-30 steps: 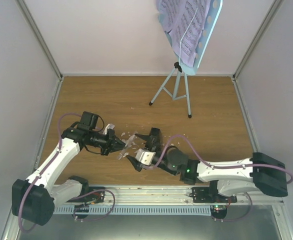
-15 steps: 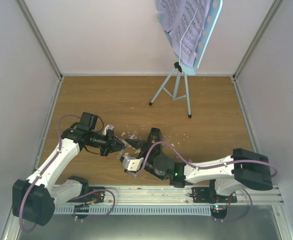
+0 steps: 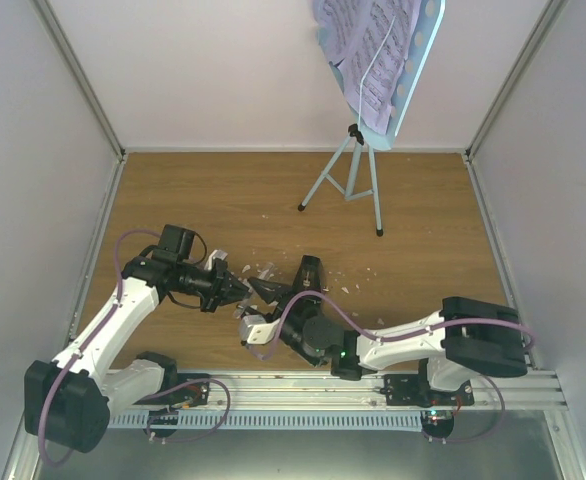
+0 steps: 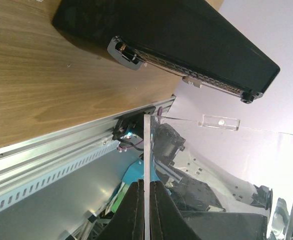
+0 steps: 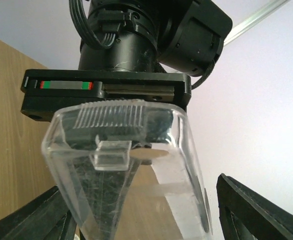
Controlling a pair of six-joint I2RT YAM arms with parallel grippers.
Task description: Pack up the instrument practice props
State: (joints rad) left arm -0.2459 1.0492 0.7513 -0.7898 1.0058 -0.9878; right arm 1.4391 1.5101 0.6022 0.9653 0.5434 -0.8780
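The light blue music stand stands at the back right with lilac sheet-music pages on its desk. The black metronome body stands upright on the table, also in the left wrist view. My left gripper is shut on the edge of the metronome's clear cover, held off the table. My right gripper is open, and the clear cover sits between its spread fingers, with the left gripper's body behind it.
Small white crumbs lie scattered on the wooden table around both grippers. White walls close in the table on three sides. A metal rail runs along the near edge, also in the left wrist view.
My right arm has swung left and brought its open gripper up around the clear cover. The left gripper has stayed almost still, holding the cover.
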